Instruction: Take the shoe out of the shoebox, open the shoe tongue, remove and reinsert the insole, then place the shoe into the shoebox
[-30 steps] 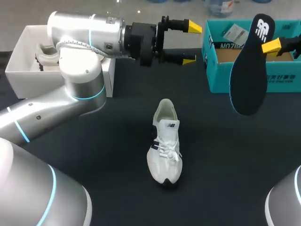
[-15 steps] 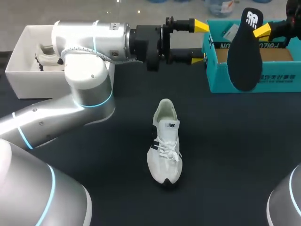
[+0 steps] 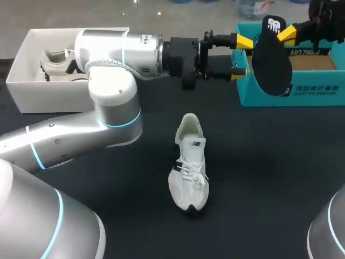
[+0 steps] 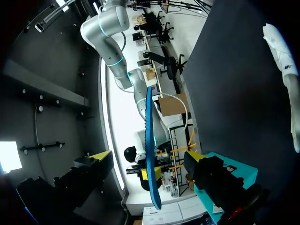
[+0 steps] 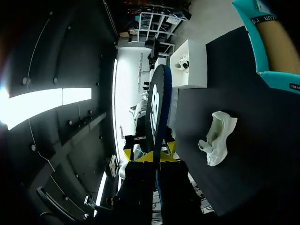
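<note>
The head camera sits above and behind, looking down on the whole table point(image 3: 269, 178) from a distance. The left wrist camera faces the insole point(image 4: 149, 140) edge-on, close by. The right wrist camera sees its face, closer still. All three views share the insole and the shoe point(image 3: 188, 162).

Insole heel: a white logo mark is printed on the black insole point(image 3: 272, 59), at its upper end. The same mark shows in the right wrist view.
Shoe tongue: a small dark logo sits on the tongue point(image 3: 195, 144) of the white shoe point(image 3: 188, 172).
Shoe side: a short dark mark shows in the left wrist view, too small to make out.
Box inside: a dark strip of light capital lettering runs along the back wall of the teal shoebox point(image 3: 318, 96), partly hidden behind the insole.
Box front wall: a row of dark characters with a small black label beside them.
Numbers: none can be read.
</note>
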Tool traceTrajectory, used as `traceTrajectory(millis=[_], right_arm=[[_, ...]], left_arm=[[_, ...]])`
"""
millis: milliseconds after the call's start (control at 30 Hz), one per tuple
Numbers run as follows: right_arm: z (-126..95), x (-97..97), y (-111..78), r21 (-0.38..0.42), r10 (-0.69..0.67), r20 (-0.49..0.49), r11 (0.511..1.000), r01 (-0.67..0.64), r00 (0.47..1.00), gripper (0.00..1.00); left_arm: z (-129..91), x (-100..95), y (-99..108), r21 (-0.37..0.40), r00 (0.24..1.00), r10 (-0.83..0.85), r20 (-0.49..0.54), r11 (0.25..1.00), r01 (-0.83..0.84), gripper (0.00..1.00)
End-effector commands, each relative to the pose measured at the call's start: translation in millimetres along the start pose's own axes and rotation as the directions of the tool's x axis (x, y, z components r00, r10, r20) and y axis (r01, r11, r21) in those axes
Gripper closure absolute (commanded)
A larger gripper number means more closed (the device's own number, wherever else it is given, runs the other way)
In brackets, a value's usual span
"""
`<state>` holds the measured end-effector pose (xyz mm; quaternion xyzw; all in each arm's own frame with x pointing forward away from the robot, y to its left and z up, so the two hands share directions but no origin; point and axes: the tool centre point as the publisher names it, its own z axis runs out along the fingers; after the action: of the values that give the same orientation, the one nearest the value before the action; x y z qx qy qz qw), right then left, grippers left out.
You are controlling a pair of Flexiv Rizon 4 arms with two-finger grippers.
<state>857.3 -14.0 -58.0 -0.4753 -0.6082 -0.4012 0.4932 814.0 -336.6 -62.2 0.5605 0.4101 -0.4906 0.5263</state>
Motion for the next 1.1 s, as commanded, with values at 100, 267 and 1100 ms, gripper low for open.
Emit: traceTrajectory(millis=[100,267,1100], right_arm=[[12,-4.3,14.3,0.133,0.016,0.006,0.991,-0.017,1.000,1.00],[19,-4.8,19.8,0.148,0.017,0.010,0.989,-0.018,1.000,1.00],[19,-4.5,24.2,0.116,0.004,0.003,0.993,-0.005,1.000,1.00]], left_arm=[[23,-0.6,2,-0.009,1.000,0.022,0.017,1.000,-0.022,0.00],[28,-2.7,-1,-0.011,0.999,0.023,0.035,1.000,-0.023,0.00],[28,10.9,0,-0.075,0.999,-0.017,0.048,0.997,0.020,1.00]])
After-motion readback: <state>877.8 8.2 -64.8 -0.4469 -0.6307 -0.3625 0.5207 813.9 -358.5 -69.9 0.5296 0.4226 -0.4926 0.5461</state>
